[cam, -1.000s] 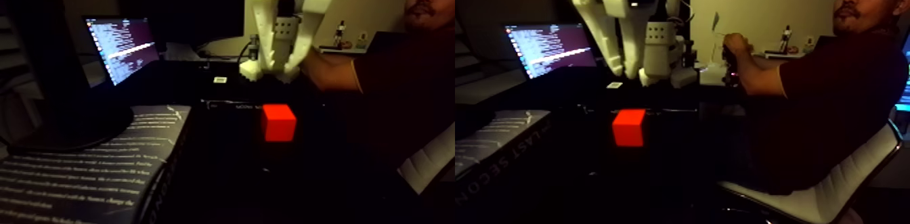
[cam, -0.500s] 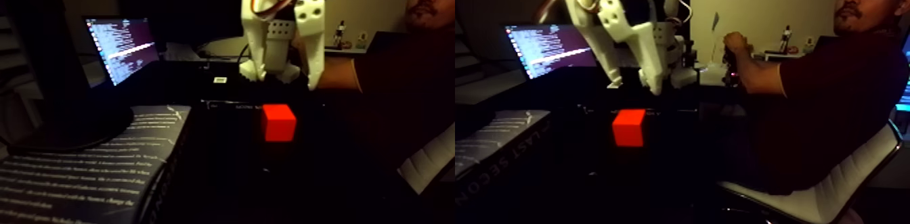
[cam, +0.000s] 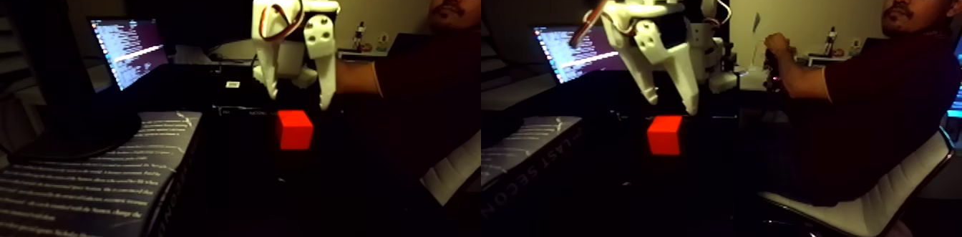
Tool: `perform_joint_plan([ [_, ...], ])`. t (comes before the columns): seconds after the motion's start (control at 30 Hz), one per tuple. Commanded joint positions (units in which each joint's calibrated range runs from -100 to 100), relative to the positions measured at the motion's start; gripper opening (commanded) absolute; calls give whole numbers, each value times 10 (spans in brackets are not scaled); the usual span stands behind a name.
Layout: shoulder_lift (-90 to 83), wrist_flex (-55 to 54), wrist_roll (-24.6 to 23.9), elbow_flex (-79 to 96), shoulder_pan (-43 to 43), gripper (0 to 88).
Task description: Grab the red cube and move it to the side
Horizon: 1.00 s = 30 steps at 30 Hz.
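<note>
Your claw (cam: 297, 102) spread wide, tips pointing down, empty, poised just above red cube (cam: 295, 129), so both fingers can drop past cube's sides. Cube sits flat on dark surface (cam: 236, 182), apart from tips, untouched. Book (cam: 86, 175) lies left in fixed view, laptop (cam: 129, 50) behind it. Person (cam: 880, 97) seated right, hand on controller.
</note>
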Motion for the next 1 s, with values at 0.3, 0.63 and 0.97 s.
perform_joint_plan([
  [0.3,3,3,73,-1,3,268],
  [0.63,47,-4,97,1,3,268],
  [0.97,50,-19,78,-2,-5,268],
])
